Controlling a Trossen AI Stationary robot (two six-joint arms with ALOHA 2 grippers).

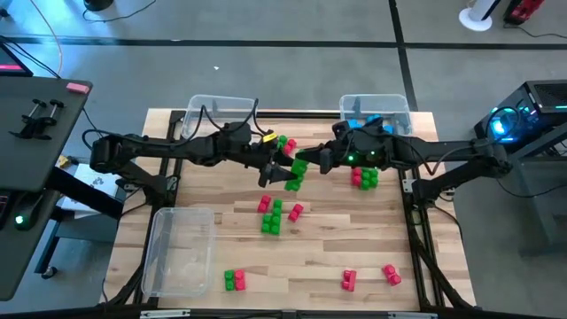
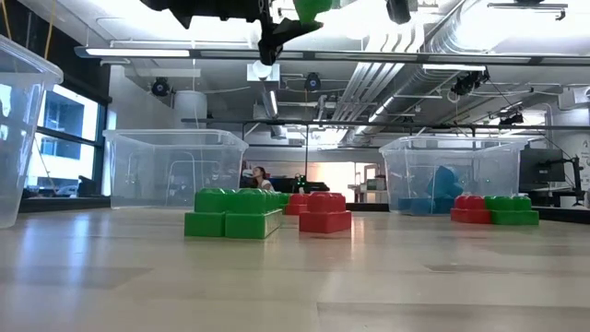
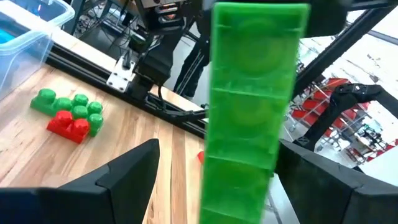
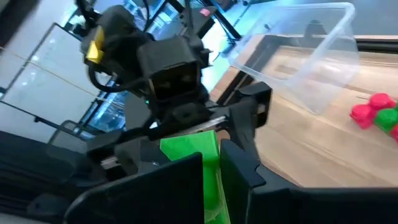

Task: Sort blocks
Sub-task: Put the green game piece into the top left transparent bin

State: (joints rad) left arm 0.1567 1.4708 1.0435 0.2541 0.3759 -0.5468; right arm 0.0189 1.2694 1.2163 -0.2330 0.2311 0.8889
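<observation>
High over the table's middle, my right gripper is shut on a long green block. In the right wrist view that green block sits pinched between the dark fingers. My left gripper faces it from the other side, open. The left wrist view has the green block standing between the spread left fingers, with gaps on both sides. Other blocks lie on the table: a green and red cluster, a red and green cluster, and a green pair.
Clear bins stand at the back left, at the back right with light blue blocks inside, and at the front left. Two red blocks lie near the front edge. More green and red blocks sit under the arms.
</observation>
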